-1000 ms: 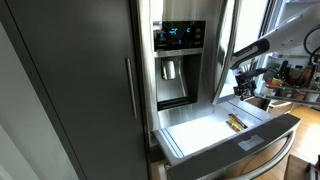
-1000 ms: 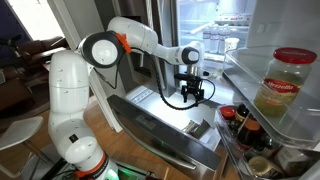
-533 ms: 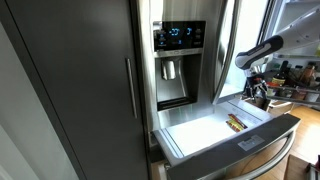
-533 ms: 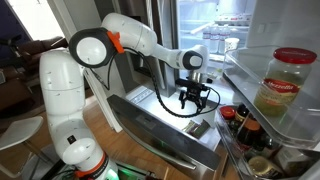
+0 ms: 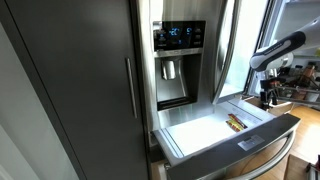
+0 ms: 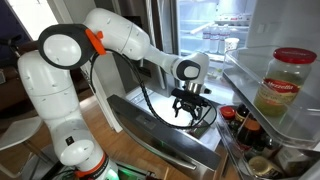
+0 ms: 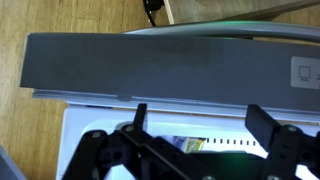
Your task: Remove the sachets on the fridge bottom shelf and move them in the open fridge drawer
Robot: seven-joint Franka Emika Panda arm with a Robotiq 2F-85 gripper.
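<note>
The stainless-steel fridge (image 5: 180,60) stands with its wide drawer (image 5: 195,135) pulled out, the white interior lit. A few yellow-brown sachets (image 5: 236,123) lie together at the drawer's right end. My gripper (image 5: 267,95) hangs open and empty, to the right of the sachets and above them. In an exterior view my gripper (image 6: 193,108) hovers over the drawer (image 6: 150,118), fingers pointing down. In the wrist view my gripper (image 7: 200,125) has its jaws wide apart. A bit of yellow sachet (image 7: 190,146) shows between them, below the drawer's steel front (image 7: 170,65).
The right fridge door stands open with a large red-lidded jar (image 6: 280,82) on its shelf and small bottles (image 6: 240,122) below. A dark grey cabinet panel (image 5: 70,80) stands left of the fridge. Wooden floor (image 7: 70,15) lies past the drawer front.
My arm has swung towards the drawer's right end and front, away from the fridge opening. The gripper stays open. The sachets in the drawer have not moved.
</note>
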